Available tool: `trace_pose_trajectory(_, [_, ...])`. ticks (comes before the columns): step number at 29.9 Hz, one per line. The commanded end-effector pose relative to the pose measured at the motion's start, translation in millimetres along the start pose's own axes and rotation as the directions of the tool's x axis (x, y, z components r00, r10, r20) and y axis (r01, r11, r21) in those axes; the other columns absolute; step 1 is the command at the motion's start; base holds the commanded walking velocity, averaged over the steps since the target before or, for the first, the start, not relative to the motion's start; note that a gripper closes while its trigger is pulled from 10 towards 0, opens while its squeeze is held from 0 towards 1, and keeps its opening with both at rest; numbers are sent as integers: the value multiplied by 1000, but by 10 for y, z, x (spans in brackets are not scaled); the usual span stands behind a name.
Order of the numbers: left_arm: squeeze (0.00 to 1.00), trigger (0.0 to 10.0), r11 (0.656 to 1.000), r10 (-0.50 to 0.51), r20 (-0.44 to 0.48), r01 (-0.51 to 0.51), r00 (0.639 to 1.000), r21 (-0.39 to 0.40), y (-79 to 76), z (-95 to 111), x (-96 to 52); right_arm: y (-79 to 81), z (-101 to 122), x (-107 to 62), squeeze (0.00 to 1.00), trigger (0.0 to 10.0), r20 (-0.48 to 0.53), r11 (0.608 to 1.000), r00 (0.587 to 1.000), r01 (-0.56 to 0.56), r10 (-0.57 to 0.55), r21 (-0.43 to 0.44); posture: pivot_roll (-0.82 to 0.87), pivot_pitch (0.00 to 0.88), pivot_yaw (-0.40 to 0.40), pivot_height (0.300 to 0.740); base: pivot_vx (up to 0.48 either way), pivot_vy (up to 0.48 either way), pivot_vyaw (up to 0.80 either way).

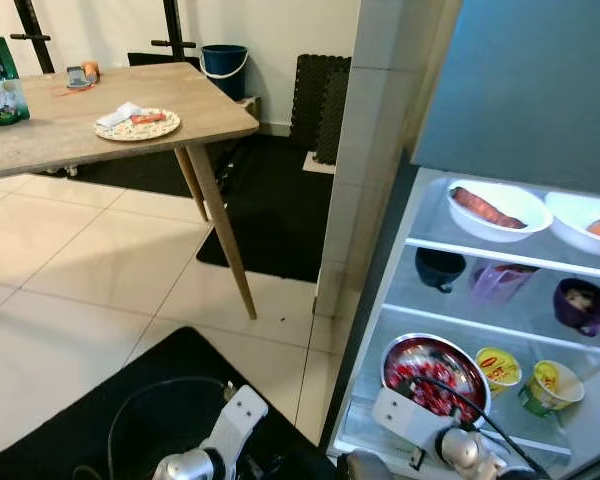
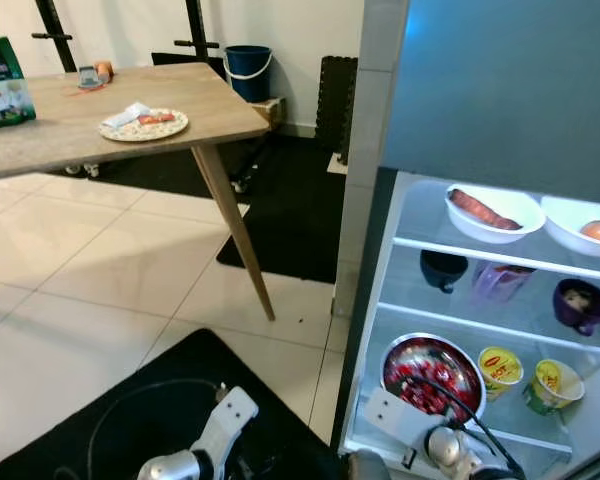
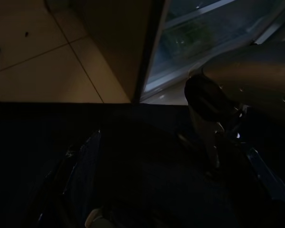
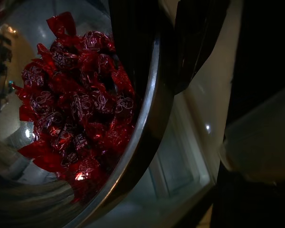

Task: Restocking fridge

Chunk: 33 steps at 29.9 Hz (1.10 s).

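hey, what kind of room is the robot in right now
Probably a home kitchen or dining area: an open white fridge holds a steel bowl of red-wrapped sweets and yellow instant-noodle cups, beside a wooden table on pale floor tiles.

The green bag and far-right white bowl are cut off.

Head eyes look down at the fridge; wrist cameras sit close.
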<state>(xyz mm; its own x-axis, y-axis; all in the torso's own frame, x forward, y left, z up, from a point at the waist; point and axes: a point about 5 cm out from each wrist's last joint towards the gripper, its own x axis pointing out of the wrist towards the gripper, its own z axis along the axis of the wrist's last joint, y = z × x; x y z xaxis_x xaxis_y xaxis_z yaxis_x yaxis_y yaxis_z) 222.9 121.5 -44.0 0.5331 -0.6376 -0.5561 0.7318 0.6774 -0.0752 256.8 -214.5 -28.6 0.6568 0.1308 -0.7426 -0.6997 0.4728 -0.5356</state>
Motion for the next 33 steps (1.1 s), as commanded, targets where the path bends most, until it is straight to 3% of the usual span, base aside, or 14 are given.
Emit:
trace_pose_trajectory(1, [0, 10000, 1000, -10, 8, 10, 1000, 12, -20, -2, -1, -90, 20, -8, 0, 10000, 9, 999, 1000, 13, -13, -36, -85, 29, -40, 575, 0, 0, 0])
trace_pose_trajectory(3, [0, 10000, 1000, -9, 15, 9, 1000, 22, -15, -13, -22, -185, 37, -9, 0, 10000, -5, 997, 1000, 25, -26, -68, -78, 35, -41, 575, 0, 0, 0])
trace_pose_trajectory(16, [0, 10000, 994, -70, 43, 67, 997, 84, -94, 9, -18, -312, -39, -35, 0, 10000, -73, 997, 995, 59, -64, -58, -69, 51, -30, 551, 0, 0, 0])
trace_pose_trajectory(21, [0, 10000, 979, -124, 85, 108, 989, 175, -170, 157, 58, -341, -56, -42, 0, 10000, -85, 996, 993, 74, -78, -44, -67, 65, -18, 526, 0, 0, 0])
trace_pose_trajectory(33, [0, 10000, 961, -122, 168, 74, 978, 266, -73, 416, 64, -419, -71, -50, 0, 10000, -123, 995, 987, 101, -101, -3, -44, 84, 10, 471, 0, 0, 0])
